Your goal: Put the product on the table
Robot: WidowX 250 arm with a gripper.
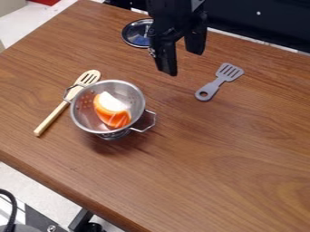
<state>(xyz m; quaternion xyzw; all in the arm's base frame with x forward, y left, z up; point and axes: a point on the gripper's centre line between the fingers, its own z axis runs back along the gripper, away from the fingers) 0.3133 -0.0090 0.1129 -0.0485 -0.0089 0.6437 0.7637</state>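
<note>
The black two-finger gripper (181,62) hung spread, empty, near the brown wooden table (212,172)'s far edge. The orange-and-white wedge (111,110) likely needed vertical entry inside the silver metal colander (130,93).

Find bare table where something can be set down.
Widest: the table below the spatula and right of the colander, as pictured. Second: upper left, between the wooden spoon and the lid. Crowded: the colander's left side, where it overlaps the spoon in view, and by the lid, partly hidden behind the end effector.
</note>
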